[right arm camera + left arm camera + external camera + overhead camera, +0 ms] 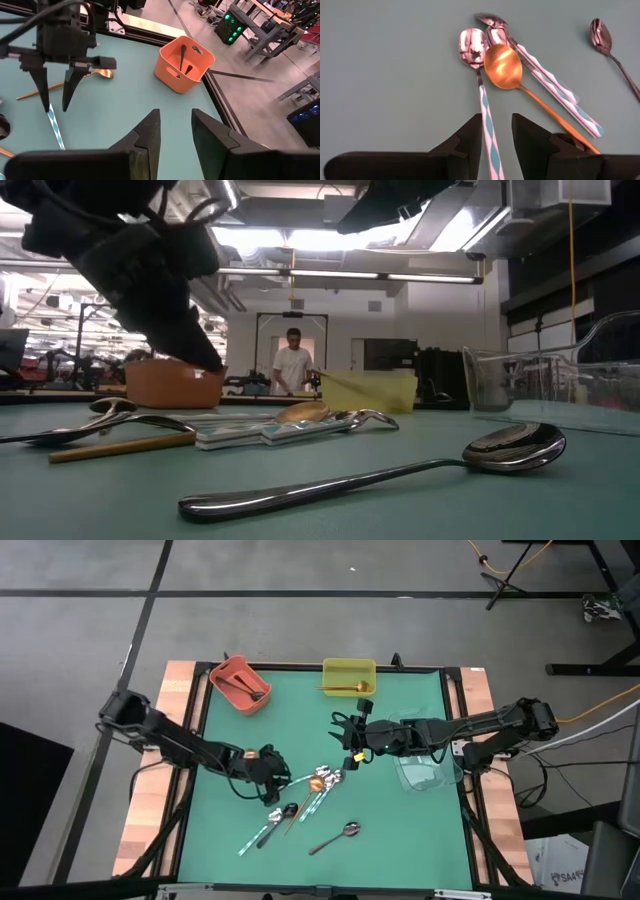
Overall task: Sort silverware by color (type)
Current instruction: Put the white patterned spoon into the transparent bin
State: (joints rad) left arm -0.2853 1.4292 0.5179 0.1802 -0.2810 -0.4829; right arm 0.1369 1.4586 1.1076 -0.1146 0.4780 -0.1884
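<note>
Left claw [283,783] hangs low over the spoon pile, fingers spread either side of a striped handle [488,125], not pinching it. Right claw [175,131] sits up off the table toward the middle-right, fingers parted, empty. Green mat [390,840], wood edges, lab room behind with a person [293,364] standing. Gold spoon [504,66] lies diagonal, bowl toward the striped ones. A dark spoon [337,836] lies apart, nearer the front. Orange bin [240,685] and yellow bin [348,675] each hold spoons.
</note>
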